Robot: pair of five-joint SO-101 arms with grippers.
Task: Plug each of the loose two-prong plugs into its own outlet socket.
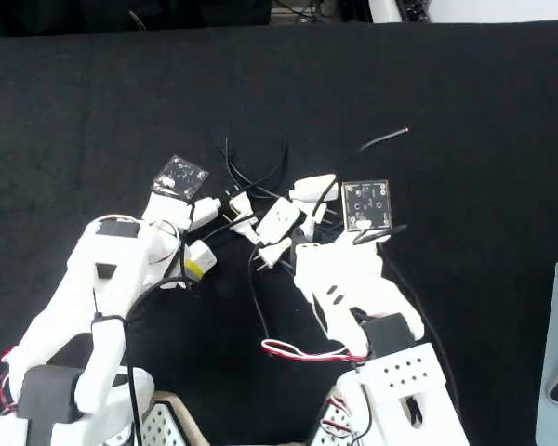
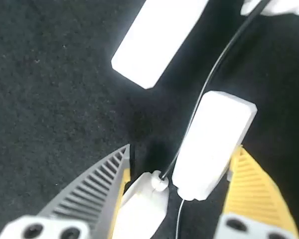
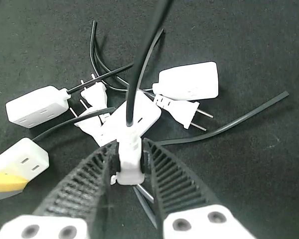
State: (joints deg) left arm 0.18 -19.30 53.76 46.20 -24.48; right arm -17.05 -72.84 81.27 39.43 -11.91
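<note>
Near the middle of the black cloth-covered table, toward the edge where the arms stood, lay a heap of white plugs, outlet blocks and black cords. The right gripper was clamped narrow on one white two-prong plug. Its black cord ran away over the heap and its prongs were hidden.

The left gripper stood wide astride a white rectangular outlet block. Its yellow finger touched the block, and a small white plug body sat beside its grey finger. Another loose plug lay against a further block.

The step in hand looked like mating the held plug with the left arm's block. The next move would call for turning the prongs toward the slots, squaring them up, and pushing while the block was steadied.
</note>
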